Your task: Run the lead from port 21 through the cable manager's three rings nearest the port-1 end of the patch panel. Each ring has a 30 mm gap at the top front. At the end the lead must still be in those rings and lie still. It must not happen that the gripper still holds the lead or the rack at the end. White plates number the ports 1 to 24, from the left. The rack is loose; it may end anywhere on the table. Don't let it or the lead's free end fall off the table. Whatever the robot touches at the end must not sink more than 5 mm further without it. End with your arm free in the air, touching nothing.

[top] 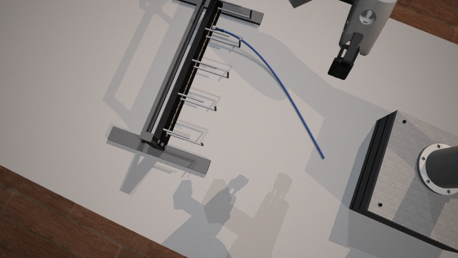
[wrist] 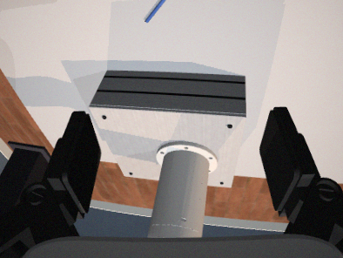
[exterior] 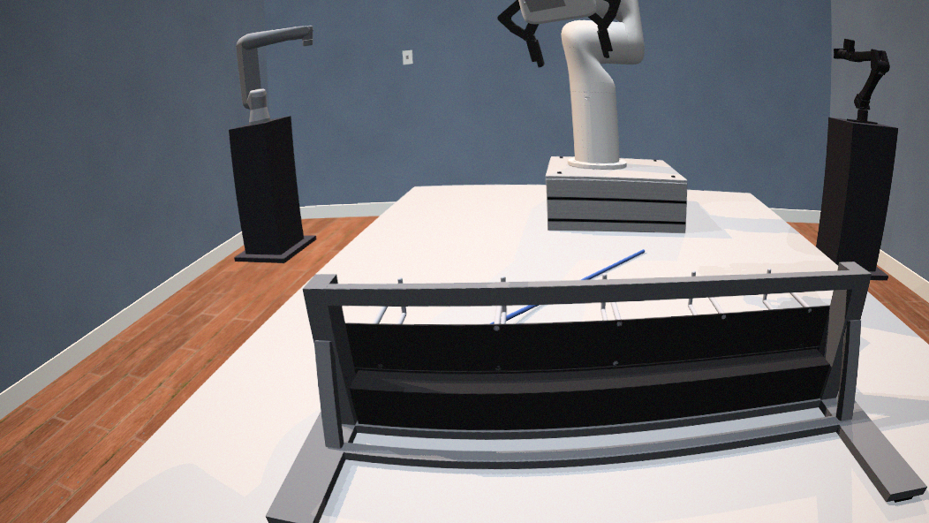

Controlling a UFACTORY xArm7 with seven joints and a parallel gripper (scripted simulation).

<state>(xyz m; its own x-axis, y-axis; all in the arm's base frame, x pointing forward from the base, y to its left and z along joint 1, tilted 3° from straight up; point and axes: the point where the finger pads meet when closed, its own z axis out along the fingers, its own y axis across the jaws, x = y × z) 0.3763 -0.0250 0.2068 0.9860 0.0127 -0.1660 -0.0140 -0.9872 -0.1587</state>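
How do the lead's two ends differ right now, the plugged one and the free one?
The lead's plugged end sits raised at the patch panel, beside the second ring from the top of the picture; the free end lies loose on the table near the robot base. The open gripper touches neither.

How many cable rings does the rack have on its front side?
5, in a row along the rack: one at the top, then, and the last near the lower foot.
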